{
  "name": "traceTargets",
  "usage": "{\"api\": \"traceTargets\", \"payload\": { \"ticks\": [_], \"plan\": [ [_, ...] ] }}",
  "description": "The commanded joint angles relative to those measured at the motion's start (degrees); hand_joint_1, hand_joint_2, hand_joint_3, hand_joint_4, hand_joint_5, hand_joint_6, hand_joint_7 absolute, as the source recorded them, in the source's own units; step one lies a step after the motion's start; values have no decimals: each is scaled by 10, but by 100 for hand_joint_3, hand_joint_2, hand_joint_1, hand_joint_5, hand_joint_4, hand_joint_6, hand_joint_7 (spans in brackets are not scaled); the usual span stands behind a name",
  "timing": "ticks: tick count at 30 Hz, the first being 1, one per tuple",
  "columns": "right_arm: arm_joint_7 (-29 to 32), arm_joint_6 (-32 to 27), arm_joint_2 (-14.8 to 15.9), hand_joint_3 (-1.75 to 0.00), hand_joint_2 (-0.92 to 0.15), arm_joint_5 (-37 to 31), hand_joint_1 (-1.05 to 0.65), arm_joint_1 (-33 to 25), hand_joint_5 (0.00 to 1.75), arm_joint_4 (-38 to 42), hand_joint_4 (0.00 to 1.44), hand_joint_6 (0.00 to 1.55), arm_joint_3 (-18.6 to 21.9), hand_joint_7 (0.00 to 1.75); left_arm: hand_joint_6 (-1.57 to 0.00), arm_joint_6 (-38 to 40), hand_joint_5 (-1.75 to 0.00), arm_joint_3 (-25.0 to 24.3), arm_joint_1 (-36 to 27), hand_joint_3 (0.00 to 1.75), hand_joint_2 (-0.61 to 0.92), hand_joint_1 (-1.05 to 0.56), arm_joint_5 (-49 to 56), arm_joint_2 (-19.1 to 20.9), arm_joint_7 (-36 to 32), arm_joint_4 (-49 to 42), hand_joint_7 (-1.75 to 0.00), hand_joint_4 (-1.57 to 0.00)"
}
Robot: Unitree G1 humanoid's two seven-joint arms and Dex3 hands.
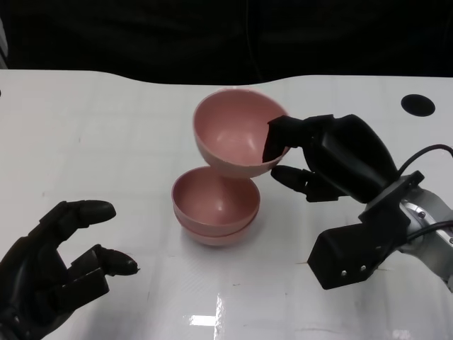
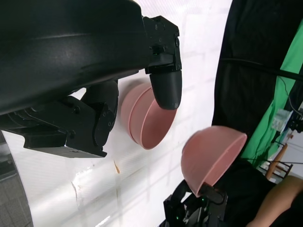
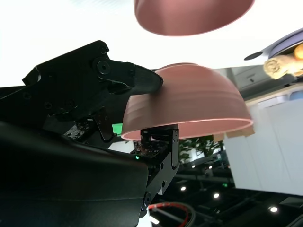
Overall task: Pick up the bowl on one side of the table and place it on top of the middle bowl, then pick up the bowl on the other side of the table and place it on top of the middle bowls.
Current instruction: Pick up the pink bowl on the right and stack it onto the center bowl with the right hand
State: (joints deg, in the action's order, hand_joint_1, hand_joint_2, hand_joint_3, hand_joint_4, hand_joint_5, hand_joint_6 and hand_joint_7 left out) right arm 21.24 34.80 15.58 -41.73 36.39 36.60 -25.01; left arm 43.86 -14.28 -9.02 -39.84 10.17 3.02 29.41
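Two pink bowls sit nested as a stack in the middle of the white table. A third pink bowl hangs tilted just above and behind the stack, its lower wall close to the stack's far rim. My right hand pinches this bowl's right rim, thumb inside and fingers under. The right wrist view shows the held bowl in the hand, with the stack beyond it. My left hand lies at the near left with its fingers apart, holding nothing. The left wrist view shows the stack and the held bowl.
A black round spot marks the table at the far right. A dark backdrop lies beyond the table's far edge. A green screen stands past the table in the left wrist view.
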Motion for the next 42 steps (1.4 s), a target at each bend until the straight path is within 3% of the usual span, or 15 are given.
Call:
{"api": "traceTargets", "payload": {
  "ticks": [1,7,11,18,20,25,42],
  "plan": [
    [-12,-1,-3,-90,-63,2,-26,9,175,-13,91,68,-1,170,-15,0,-175,-3,-4,148,92,26,4,1,-8,11,-175,-47],
    [-9,6,-13,-93,-59,-5,-22,9,175,-15,91,71,-8,165,-16,1,-175,-2,-5,147,92,27,4,-1,-9,14,-175,-49],
    [-11,2,-20,-93,-57,-12,-22,6,175,-17,90,65,-12,174,-16,3,-175,-2,-4,146,92,26,5,-3,-11,14,-175,-49],
    [-17,11,-27,-76,-66,-7,-26,8,175,-6,88,62,-18,175,-17,1,-175,-1,-4,146,92,27,9,-2,-10,16,-175,-51],
    [-19,11,-29,-78,-70,-8,-26,9,175,-4,88,62,-21,175,-17,-1,-175,0,-5,146,92,27,10,-2,-9,15,-175,-51],
    [-13,8,-33,-96,-61,-21,-24,11,175,2,90,66,-30,175,-17,5,-175,0,-4,145,92,28,11,-2,-15,19,-175,-51],
    [-24,5,-29,-98,-58,-16,-23,2,175,4,89,64,-27,175,-15,6,-175,-4,-3,145,92,28,2,-5,-19,18,-175,-49]
  ]
}}
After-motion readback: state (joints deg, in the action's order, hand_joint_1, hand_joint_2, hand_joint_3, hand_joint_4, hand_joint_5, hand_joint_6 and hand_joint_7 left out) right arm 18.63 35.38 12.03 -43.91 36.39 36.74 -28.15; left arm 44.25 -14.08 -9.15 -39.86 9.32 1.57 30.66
